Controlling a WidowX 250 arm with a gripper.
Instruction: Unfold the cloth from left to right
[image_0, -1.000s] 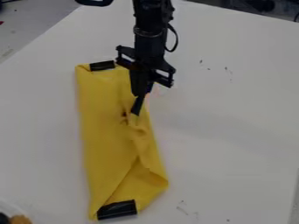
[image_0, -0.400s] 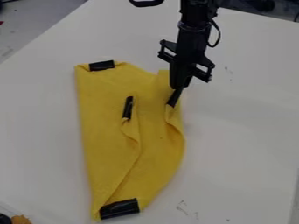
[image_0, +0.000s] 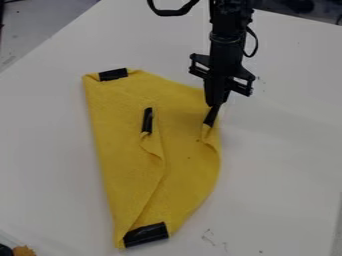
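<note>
From where I stand, the yellow cloth (image_0: 123, 150) lies on the white tabletop (image_0: 287, 155), nearer the left edge than the right, with black tape (image_0: 146, 234) at its near end and a fold running up its middle. The black end effector (image_0: 213, 104) is at the cloth's right side, pinched narrow on a black-taped corner (image_0: 211, 116).

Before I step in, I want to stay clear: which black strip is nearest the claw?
The strip by the right edge of the yellow cloth, just under the claw; the others lie farther left.
</note>
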